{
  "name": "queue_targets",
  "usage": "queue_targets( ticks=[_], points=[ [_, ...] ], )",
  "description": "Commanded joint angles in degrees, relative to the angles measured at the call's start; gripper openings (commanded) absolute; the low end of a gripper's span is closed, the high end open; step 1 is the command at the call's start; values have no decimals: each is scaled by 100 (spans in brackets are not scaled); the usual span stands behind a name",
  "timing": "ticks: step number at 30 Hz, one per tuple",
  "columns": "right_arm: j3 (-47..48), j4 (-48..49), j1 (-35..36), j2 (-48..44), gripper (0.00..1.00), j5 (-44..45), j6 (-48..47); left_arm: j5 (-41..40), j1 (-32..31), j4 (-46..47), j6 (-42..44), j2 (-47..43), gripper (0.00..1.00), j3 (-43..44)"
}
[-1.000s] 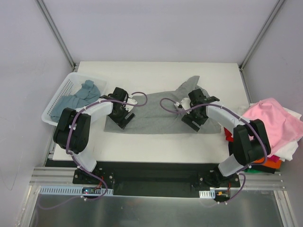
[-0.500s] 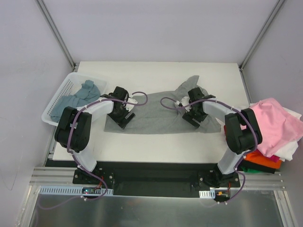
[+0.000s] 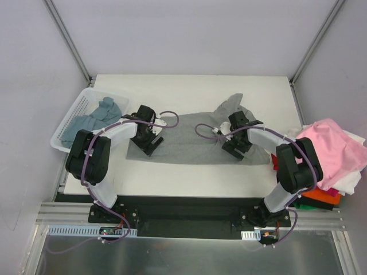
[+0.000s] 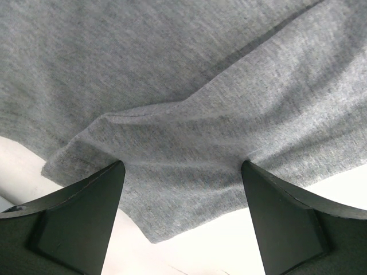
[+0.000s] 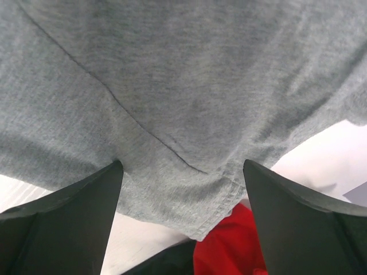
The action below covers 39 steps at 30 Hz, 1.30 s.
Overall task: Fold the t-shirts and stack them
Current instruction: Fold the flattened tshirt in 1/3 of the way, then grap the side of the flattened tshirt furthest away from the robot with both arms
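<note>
Your white table [image 3: 189, 86] carries the light heather-grey t-shirt [image 3: 189, 143], spread flat across its middle, with one part reaching toward 1 o'clock. At 3 o'clock, off the table's edge, a heap of t-shirts sits with the pink one [image 3: 332, 143] on top and white, orange and red beneath. At 9 o'clock the white slatted basket [image 3: 60, 136] holds the crumpled blue-teal t-shirt [image 3: 92, 120]. Your left gripper [image 4: 182, 166] is at the grey shirt's 9 o'clock end, jaws spread wide over a folded edge, pinching nothing. Your right gripper [image 5: 182, 166] stands equally wide over the 3 o'clock hem, red cloth [image 5: 229, 246] just beyond it.
</note>
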Motion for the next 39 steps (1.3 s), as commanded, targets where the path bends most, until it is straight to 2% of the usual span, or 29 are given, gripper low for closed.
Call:
queue_targets(
  ticks=[1, 11, 20, 26, 29, 31, 35, 39],
  points=[
    [-307, -768, 192, -336, 91, -96, -11, -147, -82, -139, -61, 64, 85, -339],
    [-720, -918, 535, -618, 94, -52, 68, -217, -223, -367, -43, -191, 85, -698],
    [-747, -777, 570, -847, 96, 158, 208, -226, -267, -429, -96, -577, 85, -1007],
    [-211, -786, 570, -1180, 96, 509, 437, -191, -267, -438, -140, -999, 86, -656],
    [87, -690, 553, -1514, 100, 668, 525, -68, -267, -438, -149, -1245, 87, -445],
    [385, -637, 527, -1603, 97, 730, 560, -7, -267, -438, -140, -1403, 90, -261],
    [930, -348, 386, -1507, 97, 1010, 674, 108, -267, -429, -131, -1500, 96, 161],
    [1580, -135, 140, -877, 97, 976, 762, -6, -258, -403, -87, -1151, 98, 697]
  ],
)
